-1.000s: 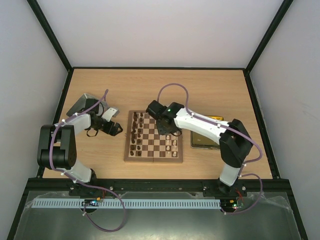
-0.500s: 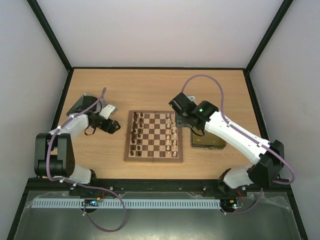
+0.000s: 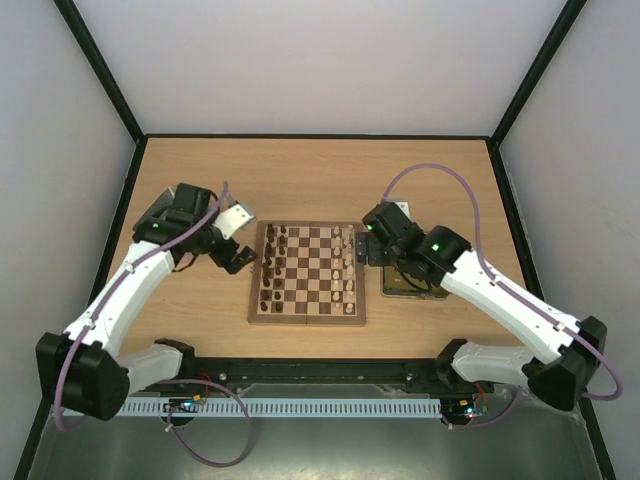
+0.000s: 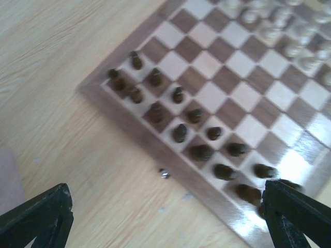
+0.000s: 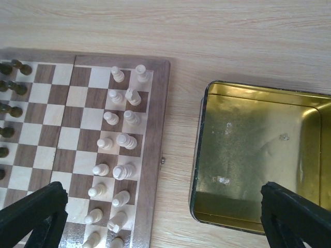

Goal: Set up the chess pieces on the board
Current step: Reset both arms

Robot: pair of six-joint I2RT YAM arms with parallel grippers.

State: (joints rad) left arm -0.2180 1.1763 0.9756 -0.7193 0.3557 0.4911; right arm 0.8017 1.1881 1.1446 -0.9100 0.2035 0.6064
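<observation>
Step in hand, by my read: the set-up is at or near its end. Both hands are free, and I see no piece off the board (image 3: 305,320) in any view.

Left gripper (image 4: 165,201): jaws wide, nothing between them. It hangs just off the board's 9 o'clock edge, over bare table.
Right gripper (image 5: 161,204): jaws wide, nothing held. It hangs at the board's 3 o'clock edge, above the gap between board and tray (image 5: 199,155).

Where things lie, top view:
- Dark pieces (image 4: 179,133) stand in the two files at the board's 9 o'clock side.
- Cream pieces (image 5: 125,140) stand in the two files at its 3 o'clock side.
- The middle squares are bare.
- One tray sits near the board, at 3 o'clock, not touching it.

Counts:
- Boards: one. Trays: two.
- Cream: sixteen, eight to a file.
- Dark: fourteen are plain in the left wrist view. The end of the rows runs behind a finger, so I can't give a full count.

Next move, as I judge it: look along each file for a piece off its square or leaning. If one turns up, close narrowly from straight above, because the neighbours stand close.
</observation>
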